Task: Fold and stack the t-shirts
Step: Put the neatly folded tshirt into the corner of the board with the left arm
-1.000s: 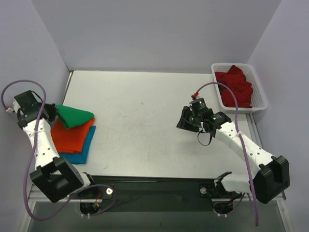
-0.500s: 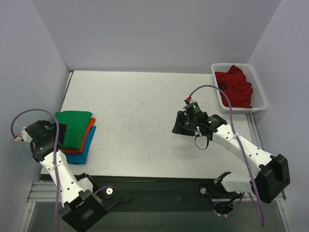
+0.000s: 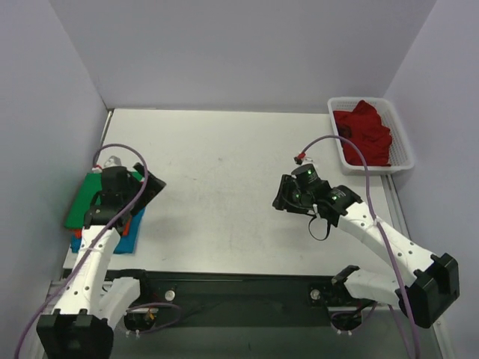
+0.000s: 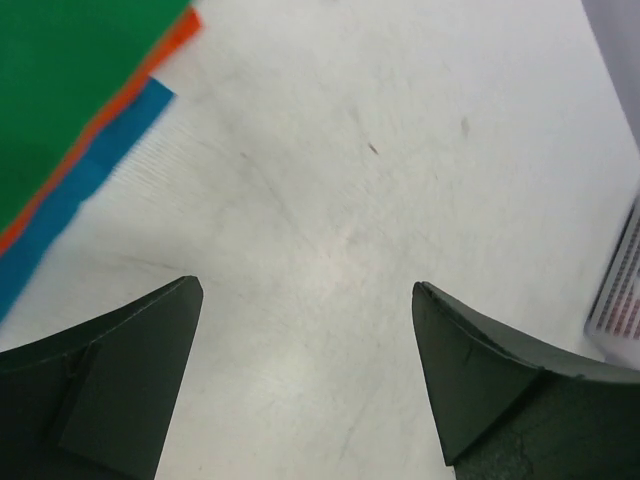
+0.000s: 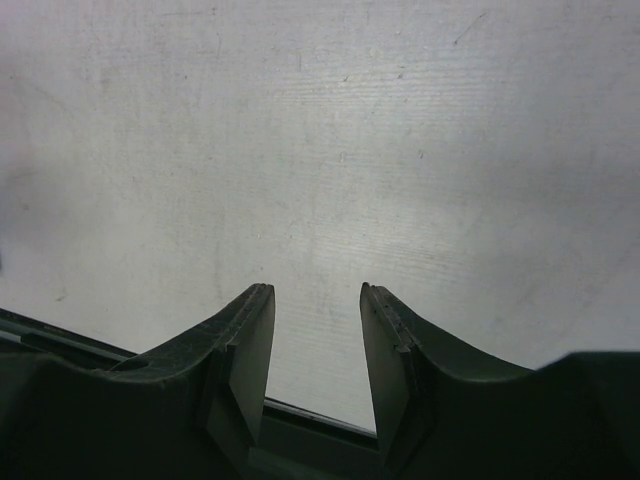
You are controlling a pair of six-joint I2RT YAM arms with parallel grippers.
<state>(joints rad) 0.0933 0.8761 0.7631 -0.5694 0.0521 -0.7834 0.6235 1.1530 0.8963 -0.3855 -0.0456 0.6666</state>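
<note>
The left arm (image 3: 93,247) has swung in from the bench's left edge and now reaches over the stack. The left jaws, clamped a second ago, stand wide apart with nothing between them. The green t-shirt (image 3: 86,202) lies flat on top of the stack at the left edge of the bench (image 3: 224,164), over the orange t-shirt (image 3: 129,219) and the blue t-shirt (image 3: 129,238) (the green one sits skewed, so the lower two stick out beside it). The right arm (image 3: 374,232) has barely shifted. The right jaws hang partway open, holding nothing, above bare bench right of centre. The dark red t-shirt (image 3: 363,131) is heaped in the white basket (image 3: 406,149) at the far right corner. Only the left wrist view shows the three layered cloth edges close up, in its upper left corner, off to the side of the jaws. Only the right wrist view shows the bench's near edge just below the jaw tips.
</note>
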